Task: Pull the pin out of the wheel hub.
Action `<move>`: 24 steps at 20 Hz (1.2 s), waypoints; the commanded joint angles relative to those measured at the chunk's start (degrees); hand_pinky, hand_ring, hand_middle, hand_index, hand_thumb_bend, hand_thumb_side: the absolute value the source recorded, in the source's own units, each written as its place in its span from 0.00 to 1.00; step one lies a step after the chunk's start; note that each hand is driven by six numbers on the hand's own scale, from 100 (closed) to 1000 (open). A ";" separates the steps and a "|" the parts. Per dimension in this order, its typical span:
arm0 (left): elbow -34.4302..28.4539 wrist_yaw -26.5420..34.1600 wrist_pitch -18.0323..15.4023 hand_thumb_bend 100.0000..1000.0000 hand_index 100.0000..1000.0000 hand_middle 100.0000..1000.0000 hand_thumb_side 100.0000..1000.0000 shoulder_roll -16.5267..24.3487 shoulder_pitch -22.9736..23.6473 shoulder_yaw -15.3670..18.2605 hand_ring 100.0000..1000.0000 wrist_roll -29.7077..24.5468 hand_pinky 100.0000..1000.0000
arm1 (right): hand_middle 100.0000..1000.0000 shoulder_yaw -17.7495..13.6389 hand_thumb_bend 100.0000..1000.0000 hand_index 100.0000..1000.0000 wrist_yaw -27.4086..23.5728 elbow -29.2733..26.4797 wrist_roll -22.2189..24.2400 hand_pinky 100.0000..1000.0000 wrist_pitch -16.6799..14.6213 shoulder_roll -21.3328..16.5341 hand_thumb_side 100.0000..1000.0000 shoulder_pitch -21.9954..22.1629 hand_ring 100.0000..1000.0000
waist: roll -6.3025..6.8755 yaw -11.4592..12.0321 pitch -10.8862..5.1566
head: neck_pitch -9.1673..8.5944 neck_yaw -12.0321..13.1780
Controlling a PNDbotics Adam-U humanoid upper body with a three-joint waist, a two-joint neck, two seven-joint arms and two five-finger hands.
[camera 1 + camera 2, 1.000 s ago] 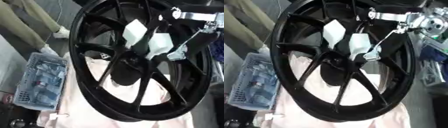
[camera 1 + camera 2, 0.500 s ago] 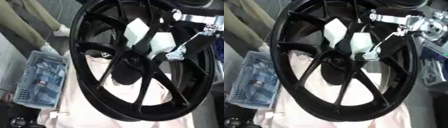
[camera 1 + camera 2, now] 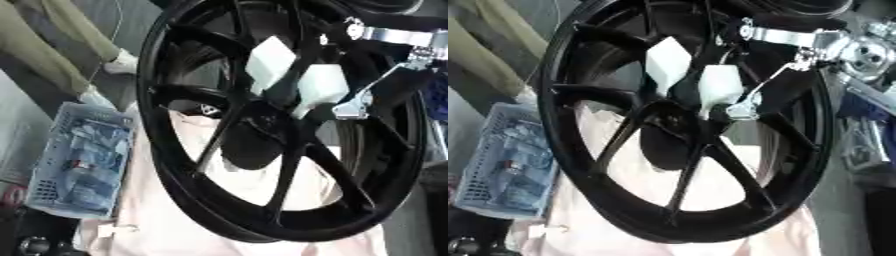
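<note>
A big black spoked wheel (image 3: 175, 165) stands tilted on a pale pink cloth (image 3: 175, 220) and fills most of both views. Its dark hub (image 3: 259, 131) sits where the spokes meet. My right arm comes in from the upper right with a silver bracket (image 3: 398, 36) and a thin silver link (image 3: 354, 105). My right hand (image 3: 320, 89) shows as two white blocky parts right at the hub, just above its centre. The spokes and the hand hide the pin, so I cannot make it out. My left hand shows in neither view.
A blue-grey plastic basket (image 3: 79, 160) with small items lies on the floor left of the wheel. A person's trouser legs and a white shoe (image 3: 122, 62) are at the upper left. Blue and silver equipment (image 3: 866, 50) stands at the right.
</note>
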 commanded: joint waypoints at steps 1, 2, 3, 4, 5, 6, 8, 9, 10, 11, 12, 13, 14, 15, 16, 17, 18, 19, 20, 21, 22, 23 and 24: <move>-1.02 -0.15 0.16 0.00 0.76 0.67 0.66 0.23 -0.27 0.07 0.74 0.09 0.89 | 0.57 -1.29 0.34 0.72 0.26 -0.36 -0.05 0.62 0.79 -1.60 0.00 -0.06 0.78 | 0.68 -0.02 -1.18 | 0.35 -0.12; -1.02 -0.13 0.18 0.00 0.76 0.67 0.66 0.21 -0.28 0.05 0.74 0.09 0.89 | 0.56 -1.31 0.34 0.72 0.21 -0.36 0.00 0.62 0.92 -1.58 0.00 -0.03 0.78 | 0.69 -0.02 -1.18 | 0.35 -0.13; -1.02 -0.11 0.19 0.00 0.76 0.67 0.66 0.20 -0.29 0.03 0.74 0.08 0.89 | 0.56 -1.31 0.35 0.72 0.14 -0.36 0.04 0.62 1.00 -1.55 0.00 -0.05 0.78 | 0.68 -0.02 -1.18 | 0.35 -0.14; -1.02 -0.10 0.20 0.00 0.76 0.67 0.66 0.20 -0.30 0.02 0.74 0.07 0.89 | 0.56 -1.31 0.35 0.72 0.07 -0.36 0.08 0.62 1.05 -1.54 0.00 -0.08 0.78 | 0.68 -0.02 -1.19 | 0.35 -0.14; -1.02 -0.09 0.21 0.00 0.76 0.67 0.66 0.20 -0.30 0.02 0.74 0.06 0.89 | 0.56 -1.32 0.35 0.72 0.02 -0.36 0.10 0.62 1.09 -1.53 0.00 -0.10 0.78 | 0.68 -0.03 -1.19 | 0.35 -0.14; -1.02 -0.08 0.22 0.00 0.76 0.67 0.67 0.19 -0.31 0.00 0.74 0.04 0.89 | 0.55 -1.30 0.35 0.70 -0.05 -0.36 0.11 0.62 1.10 -1.50 0.00 -0.15 0.78 | 0.67 -0.02 -1.20 | 0.35 -0.17; -1.02 -0.06 0.31 0.00 0.76 0.67 0.67 0.15 -0.33 -0.04 0.74 0.02 0.89 | 0.54 -1.20 0.35 0.70 -0.49 -0.36 -0.02 0.62 1.25 -1.37 0.00 -0.30 0.77 | 0.64 0.00 -1.24 | 0.35 -0.24; -1.02 -0.05 0.34 0.00 0.76 0.67 0.67 0.13 -0.32 -0.04 0.74 0.03 0.89 | 0.53 -1.17 0.35 0.69 -0.74 -0.36 -0.13 0.61 1.31 -1.33 0.00 -0.33 0.77 | 0.63 0.00 -1.25 | 0.35 -0.25; -1.02 -0.04 0.38 0.00 0.76 0.67 0.67 0.11 -0.30 -0.05 0.74 0.03 0.89 | 0.53 -1.15 0.34 0.69 -1.02 -0.36 -0.29 0.61 1.35 -1.29 0.01 -0.37 0.77 | 0.62 -0.01 -1.26 | 0.35 -0.23; -1.02 -0.02 0.41 0.00 0.76 0.67 0.67 0.09 -0.30 -0.06 0.74 0.03 0.89 | 0.52 -1.13 0.33 0.68 -1.26 -0.36 -0.42 0.61 1.37 -1.26 0.01 -0.41 0.77 | 0.61 -0.01 -1.27 | 0.35 -0.24; -1.02 -0.01 0.44 0.00 0.76 0.67 0.67 0.08 -0.32 -0.09 0.74 0.00 0.89 | 0.52 -1.11 0.32 0.67 -1.50 -0.36 -0.50 0.61 1.36 -1.23 0.01 -0.50 0.77 | 0.59 -0.02 -1.30 | 0.35 -0.25; -1.02 0.00 0.46 0.00 0.76 0.67 0.67 0.07 -0.33 -0.11 0.74 -0.02 0.89 | 0.51 -1.11 0.32 0.67 -1.72 -0.36 -0.56 0.61 1.35 -1.21 0.01 -0.60 0.76 | 0.58 -0.04 -1.32 | 0.35 -0.25; -1.02 0.01 0.48 0.00 0.76 0.67 0.67 0.08 -0.33 -0.11 0.74 -0.05 0.89 | 0.51 -1.12 0.32 0.67 -1.92 -0.36 -0.56 0.61 1.33 -1.19 0.01 -0.71 0.76 | 0.58 -0.06 -1.35 | 0.35 -0.23; -1.02 0.02 0.48 0.00 0.76 0.67 0.66 0.10 -0.33 -0.11 0.74 -0.07 0.89 | 0.50 -1.14 0.32 0.66 -2.12 -0.36 -0.52 0.61 1.31 -1.19 0.02 -0.81 0.76 | 0.59 -0.08 -1.37 | 0.35 -0.23; -1.02 0.02 0.47 0.00 0.76 0.67 0.66 0.12 -0.33 -0.11 0.74 -0.08 0.89 | 0.50 -1.16 0.32 0.66 -2.32 -0.36 -0.45 0.61 1.31 -1.20 0.02 -0.89 0.76 | 0.59 -0.12 -1.39 | 0.35 -0.25; -1.02 0.02 0.48 0.00 0.76 0.67 0.66 0.13 -0.32 -0.10 0.74 -0.09 0.89 | 0.48 -1.19 0.31 0.65 -2.47 -0.36 -0.41 0.60 1.31 -1.21 0.02 -0.98 0.75 | 0.60 -0.13 -1.41 | 0.35 -0.26; -1.02 0.02 0.49 0.00 0.76 0.67 0.66 0.14 -0.31 -0.09 0.74 -0.09 0.89 | 0.48 -1.23 0.30 0.64 -2.65 -0.36 -0.41 0.60 1.33 -1.20 0.02 -1.06 0.75 | 0.60 -0.14 -1.43 | 0.35 -0.26; -1.02 0.01 0.50 0.00 0.76 0.67 0.66 0.15 -0.30 -0.09 0.74 -0.09 0.89 | 0.48 -1.25 0.30 0.64 -2.85 -0.36 -0.43 0.60 1.36 -1.20 0.02 -1.11 0.75 | 0.60 -0.14 -1.44 | 0.35 -0.27; -1.02 0.01 0.51 0.00 0.76 0.67 0.66 0.15 -0.30 -0.09 0.74 -0.09 0.89 | 0.48 -1.26 0.30 0.64 -3.00 -0.36 -0.45 0.60 1.39 -1.20 0.02 -1.15 0.75 | 0.60 -0.14 -1.45 | 0.35 -0.27; -1.02 0.01 0.51 0.00 0.76 0.67 0.66 0.15 -0.29 -0.09 0.74 -0.09 0.89 | 0.48 -1.27 0.30 0.64 -3.11 -0.36 -0.45 0.60 1.41 -1.21 0.02 -1.17 0.75 | 0.60 -0.14 -1.45 | 0.35 -0.28; -1.02 0.01 0.52 0.00 0.76 0.67 0.66 0.15 -0.29 -0.08 0.74 -0.09 0.89 | 0.48 -1.28 0.30 0.64 -3.17 -0.36 -0.46 0.60 1.43 -1.21 0.02 -1.19 0.75 | 0.60 -0.14 -1.45 | 0.35 -0.28; -1.02 0.01 0.52 0.00 0.76 0.67 0.66 0.16 -0.29 -0.08 0.74 -0.09 0.89 | 0.48 -1.28 0.30 0.64 -3.21 -0.36 -0.46 0.60 1.44 -1.21 0.02 -1.20 0.75 | 0.60 -0.14 -1.46 | 0.35 -0.28; -1.02 0.01 0.52 0.00 0.76 0.67 0.66 0.16 -0.29 -0.08 0.74 -0.09 0.89 | 0.48 -1.29 0.30 0.64 -3.23 -0.36 -0.46 0.60 1.45 -1.21 0.02 -1.20 0.75 | 0.59 -0.14 -1.46 | 0.35 -0.28</move>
